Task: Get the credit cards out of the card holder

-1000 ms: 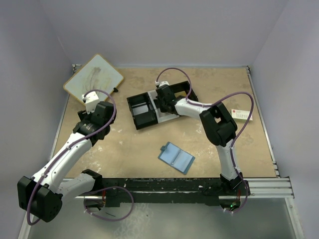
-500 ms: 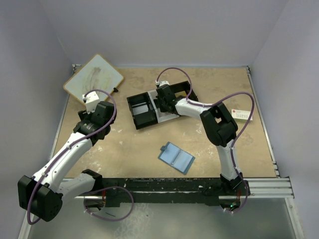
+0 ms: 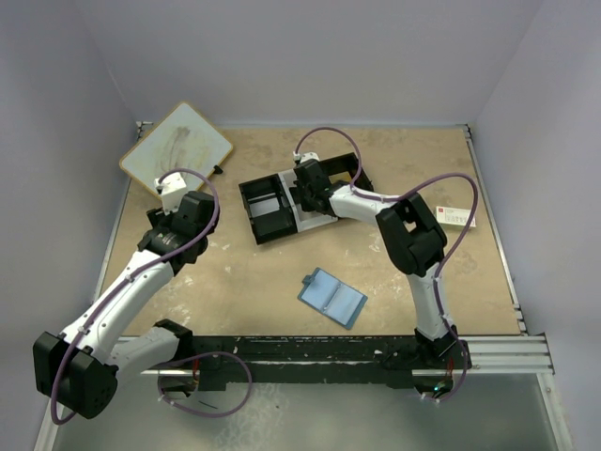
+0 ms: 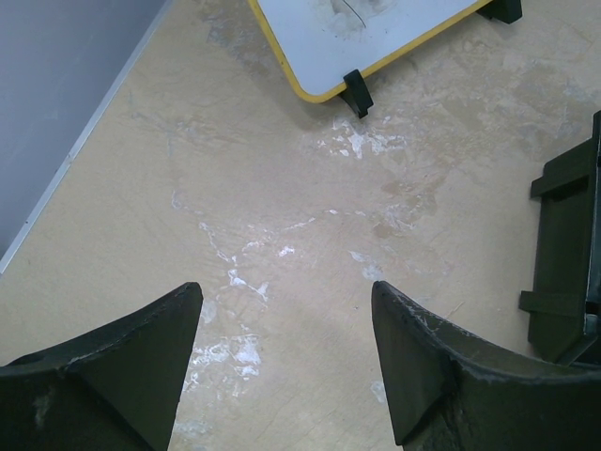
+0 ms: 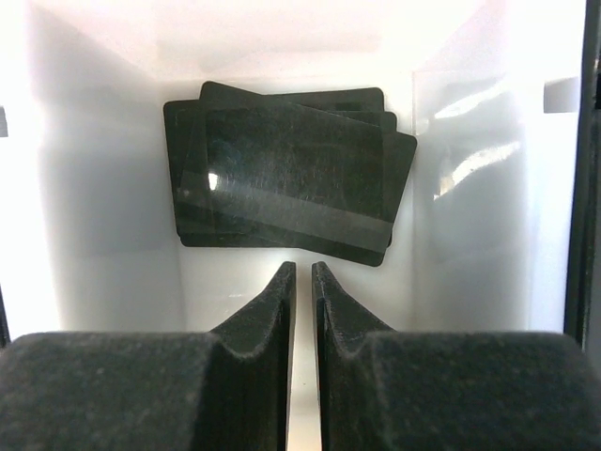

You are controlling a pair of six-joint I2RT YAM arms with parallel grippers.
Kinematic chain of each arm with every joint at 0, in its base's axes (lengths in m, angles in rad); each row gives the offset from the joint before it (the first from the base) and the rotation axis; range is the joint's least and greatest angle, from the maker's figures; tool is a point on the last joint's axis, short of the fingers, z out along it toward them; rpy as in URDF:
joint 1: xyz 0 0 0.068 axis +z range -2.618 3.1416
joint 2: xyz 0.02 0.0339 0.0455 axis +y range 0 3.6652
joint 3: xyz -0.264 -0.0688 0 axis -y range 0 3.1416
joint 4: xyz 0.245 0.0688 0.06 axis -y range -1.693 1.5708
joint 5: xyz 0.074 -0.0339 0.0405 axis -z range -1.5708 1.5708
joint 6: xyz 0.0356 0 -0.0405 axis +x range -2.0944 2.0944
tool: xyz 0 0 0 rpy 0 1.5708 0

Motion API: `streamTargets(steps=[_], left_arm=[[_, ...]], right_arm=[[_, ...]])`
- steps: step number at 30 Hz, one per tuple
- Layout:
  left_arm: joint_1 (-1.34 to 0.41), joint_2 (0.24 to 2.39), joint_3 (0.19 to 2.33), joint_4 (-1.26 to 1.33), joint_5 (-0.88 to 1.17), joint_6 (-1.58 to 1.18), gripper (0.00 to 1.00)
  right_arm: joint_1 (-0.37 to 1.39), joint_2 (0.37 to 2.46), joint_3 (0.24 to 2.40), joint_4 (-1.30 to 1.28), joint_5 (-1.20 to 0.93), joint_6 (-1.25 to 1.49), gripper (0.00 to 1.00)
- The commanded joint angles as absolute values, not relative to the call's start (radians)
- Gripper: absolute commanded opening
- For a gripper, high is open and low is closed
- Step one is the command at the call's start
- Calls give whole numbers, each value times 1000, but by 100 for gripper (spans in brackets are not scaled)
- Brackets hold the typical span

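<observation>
Several dark glossy rectangular cards (image 5: 291, 178) lie in a loose, fanned pile in the upper middle of the right wrist view, on the floor of a white compartment (image 5: 94, 188). Below them in that view is the right gripper (image 5: 302, 268). Its two black fingers are almost together, with only a thin slit between them, and they hold nothing. The fingertips are just beside the near edge of the pile, but I cannot tell if they touch it.

In the top view this gripper is over the black-and-white plastic tray with compartments (image 3: 268, 221), which stands in the upper middle of the frame. The small flat blue card holder (image 3: 332, 297) lies opened like a book on the beige table (image 3: 244, 272), in the lower middle of the frame and well apart from both grippers. No card is visible in its pockets from this view.

The left gripper (image 4: 286, 291) hangs over bare table in the left part of the top view. Its fingers stand wide apart and nothing is between them. A white board with a yellow rim (image 4: 376, 38) lies in the upper part of the left wrist view. A white card with red print (image 3: 454, 217) rests near the right edge of the table.
</observation>
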State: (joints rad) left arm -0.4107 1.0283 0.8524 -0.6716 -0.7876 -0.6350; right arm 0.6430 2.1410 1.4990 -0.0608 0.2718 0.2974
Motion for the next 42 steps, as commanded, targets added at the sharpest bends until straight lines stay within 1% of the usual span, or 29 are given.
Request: streamTargets(steps=[1, 6, 11, 15, 20, 23, 24, 27, 30, 33, 34, 35, 37, 38, 42], left_arm=[[-405, 1009, 858, -645, -778, -628, 70], [-405, 1018, 862, -646, -769, -626, 70], [-406, 1009, 859, -644, -764, -626, 70], [-405, 1004, 859, -645, -762, -627, 70], [-405, 989, 857, -643, -760, -626, 70], [-405, 978, 855, -644, -757, -630, 70], [-405, 975, 853, -643, -755, -630, 70], [-406, 966, 853, -643, -746, -630, 70], [-408, 945, 851, -640, -724, -632, 71], [-408, 912, 845, -630, -684, -626, 70], [-408, 900, 843, -624, -667, -623, 70], [-408, 888, 842, -619, -643, -622, 70], [-408, 861, 835, -601, -591, -617, 70], [-408, 846, 827, -589, -557, -618, 70], [-407, 800, 767, -511, -370, -669, 68]], right_arm=[[642, 2168, 1539, -45, 315, 318, 15], [642, 2200, 1543, -45, 342, 336, 17], [641, 2162, 1529, -43, 307, 338, 19], [641, 2065, 1535, -58, 267, 323, 21], [641, 1901, 1533, -89, 272, 314, 27], [642, 1792, 1490, -103, 297, 332, 28], [643, 1746, 1458, -95, 296, 343, 29], [643, 1573, 1326, -75, 289, 407, 37], [643, 1407, 1160, -64, 261, 495, 43], [642, 1235, 962, 1, 187, 540, 55], [641, 1185, 890, 16, 160, 553, 60], [642, 1139, 829, 37, 138, 573, 69], [641, 1049, 708, 65, 98, 618, 77], [642, 1009, 644, 86, 75, 641, 79], [642, 891, 468, 88, 29, 745, 73]])
